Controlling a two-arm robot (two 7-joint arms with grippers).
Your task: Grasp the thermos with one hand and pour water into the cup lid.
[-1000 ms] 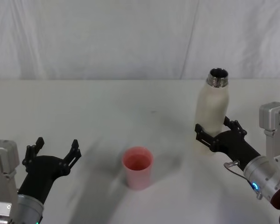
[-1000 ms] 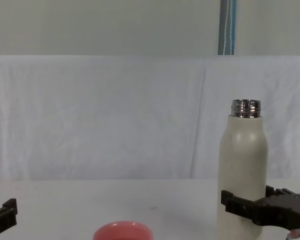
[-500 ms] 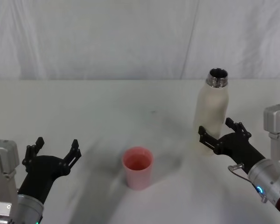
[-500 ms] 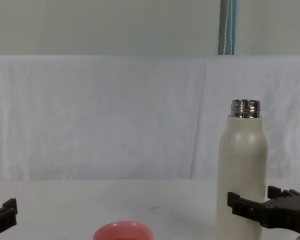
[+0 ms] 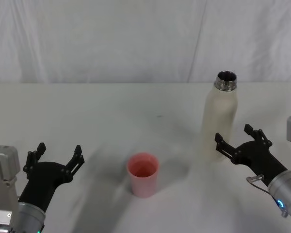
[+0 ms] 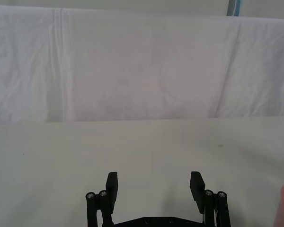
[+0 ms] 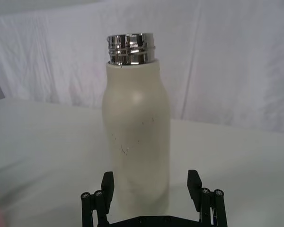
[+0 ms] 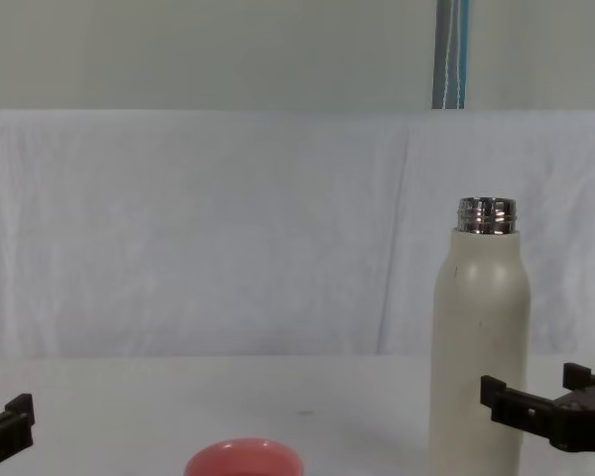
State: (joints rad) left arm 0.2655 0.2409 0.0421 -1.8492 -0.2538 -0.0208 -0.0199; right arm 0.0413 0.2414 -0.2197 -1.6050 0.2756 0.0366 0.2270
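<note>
Jaws of the left gripper [image 5: 57, 158] are spread, parked low at the near left of the surface [image 5: 111, 111], holding nothing. Next out, near the middle, stands the cup lid [image 5: 143, 174], upright and mouth up. To its right, the right gripper [image 5: 238, 141] has its jaws spread with nothing between them, just beside the thermos [image 5: 220, 114], not around it. That bottle stands upright and uncapped, farthest back. For a sound grasp, I judge the right gripper should centre on the body, straddle it mid-height below the shoulder, and close squarely. Then lift clear, carry over the lid and tilt slowly.
</note>
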